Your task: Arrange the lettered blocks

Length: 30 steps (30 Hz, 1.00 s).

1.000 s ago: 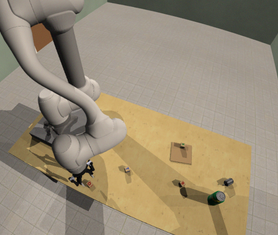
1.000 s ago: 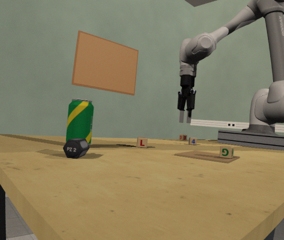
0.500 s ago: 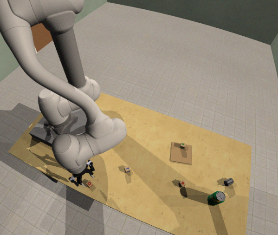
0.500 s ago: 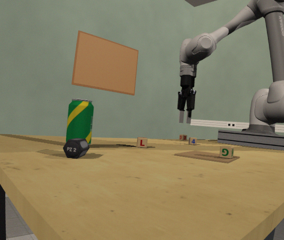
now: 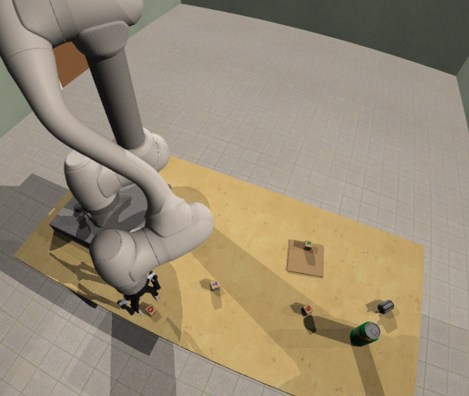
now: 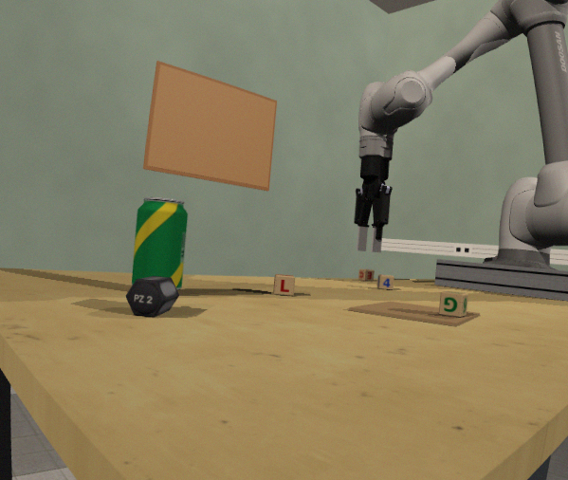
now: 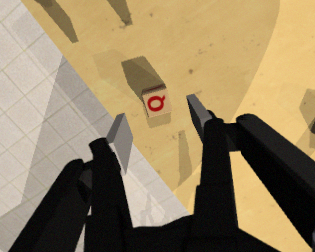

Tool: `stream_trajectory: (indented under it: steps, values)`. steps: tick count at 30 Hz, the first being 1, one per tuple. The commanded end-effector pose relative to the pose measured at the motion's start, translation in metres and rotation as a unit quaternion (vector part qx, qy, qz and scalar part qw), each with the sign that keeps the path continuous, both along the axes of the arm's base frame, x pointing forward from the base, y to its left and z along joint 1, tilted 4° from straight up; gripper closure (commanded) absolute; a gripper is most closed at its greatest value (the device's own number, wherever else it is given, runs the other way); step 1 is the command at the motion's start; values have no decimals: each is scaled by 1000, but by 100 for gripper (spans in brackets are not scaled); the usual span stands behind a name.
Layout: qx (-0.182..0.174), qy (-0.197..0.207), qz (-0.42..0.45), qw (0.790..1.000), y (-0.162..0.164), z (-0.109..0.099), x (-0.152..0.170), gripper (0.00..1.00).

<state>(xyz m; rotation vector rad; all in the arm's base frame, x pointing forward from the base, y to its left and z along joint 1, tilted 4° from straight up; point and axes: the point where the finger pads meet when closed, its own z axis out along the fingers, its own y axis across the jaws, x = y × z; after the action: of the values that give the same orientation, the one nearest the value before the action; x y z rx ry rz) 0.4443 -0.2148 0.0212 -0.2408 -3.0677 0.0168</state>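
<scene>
A wooden block with a red Q on top (image 5: 153, 309) lies near the table's edge, close to the robot's base; it also shows in the wrist view (image 7: 156, 103) and far back in the exterior view (image 6: 366, 274). My gripper (image 7: 158, 117) (image 6: 369, 246) hangs straight above it, fingers apart and empty, well clear of the table. A block with a blue letter on top (image 5: 214, 285) lies mid-table. A block with a red mark on top (image 5: 308, 309) lies further right. A block with a green letter on top (image 5: 308, 244) sits on the brown mat (image 5: 305, 257) at the middle of its far edge.
A green and yellow can (image 5: 365, 333) stands at the right end of the table, with a black hexagonal piece marked PZ 2 (image 5: 385, 306) beside it. The robot's base plate (image 6: 516, 279) takes the left end. The table's edge runs just beside the Q block.
</scene>
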Motion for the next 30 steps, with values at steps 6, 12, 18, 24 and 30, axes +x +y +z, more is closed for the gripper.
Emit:
stream_trajectory:
  steps: [6,12,18,24,30]
  values:
    - [1,1,0,1000,-1,-17,-4,54]
    - [0,2,0,1000,-1,-25,-5,54]
    - [0,2,0,1000,-1,-31,-5,54]
    - [0,2,-1,1000,-1,-36,-5,54]
    - [0,2,-1,1000,-1,-38,-5,54]
